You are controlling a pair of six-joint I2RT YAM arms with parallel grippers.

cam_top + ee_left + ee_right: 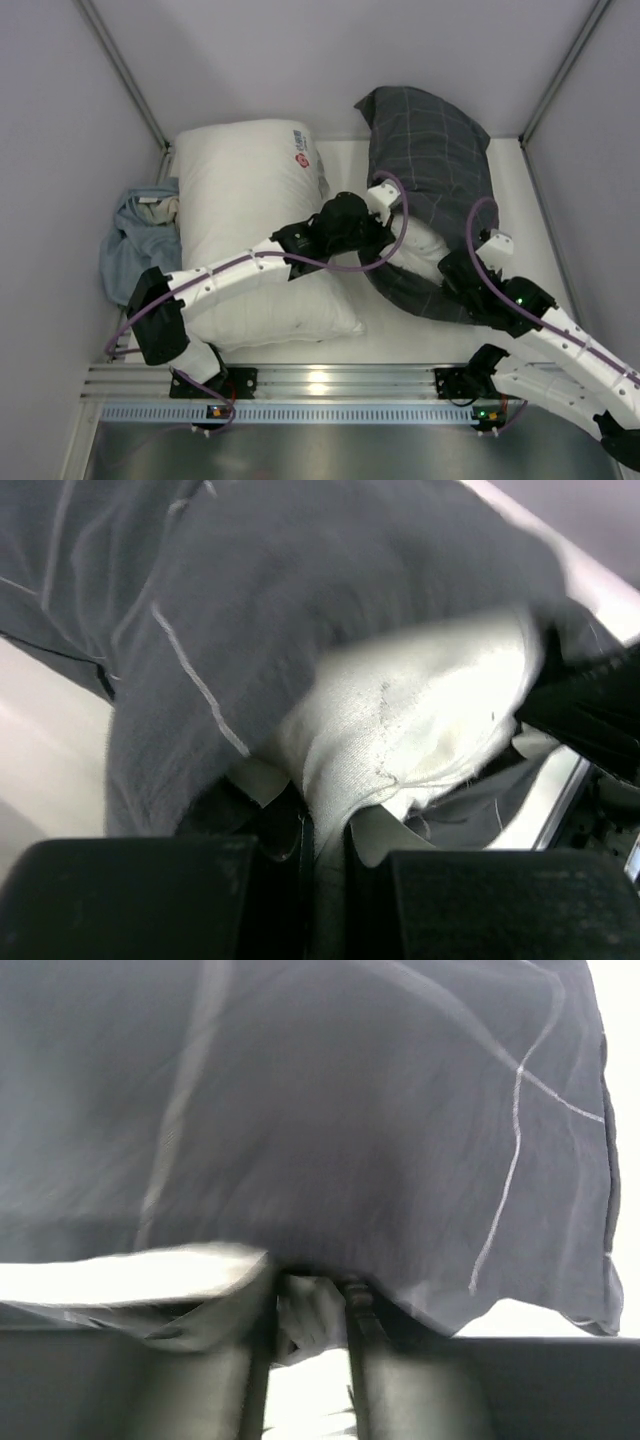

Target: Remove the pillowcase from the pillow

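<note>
Top view: pillowcase (430, 150) lies far right on the table (340, 150), bunched over the far end of the pillow (425, 250); the pillow's near end is bare white and pokes out of the case opening toward the arms. Left wrist view: left gripper (325, 830) has its fingers (180, 900) nearly together, pinching a fold of the pillow's white fabric, which runs down into the slot between them. The pillowcase (250, 600) is draped over the pillow (420, 710) above and left of the grip, with the light check lines visible. Left arm reaches diagonally across the logo pillow (250, 200) to get there, and the left gripper (398, 232) sits at the exposed white end. Right gripper (462, 268) is at the near right edge of the case, just beside the bare pillow. Right wrist view: pillowcase (350, 1110) fills the frame and its hem drops to the right gripper (312, 1310). Fingers (400, 1380) are narrow with a small wad of cloth clamped between them. It looks like the case's hem, but it's blurred and pale, so I'm not fully sure. A white strip of pillow (120, 1270) shows under the hem on the left. The two grippers are near each other but not touching. A crumpled blue cloth (135, 240) sits at far left against the logo pillow, and the rail (320, 385) runs across the near edge.
</note>
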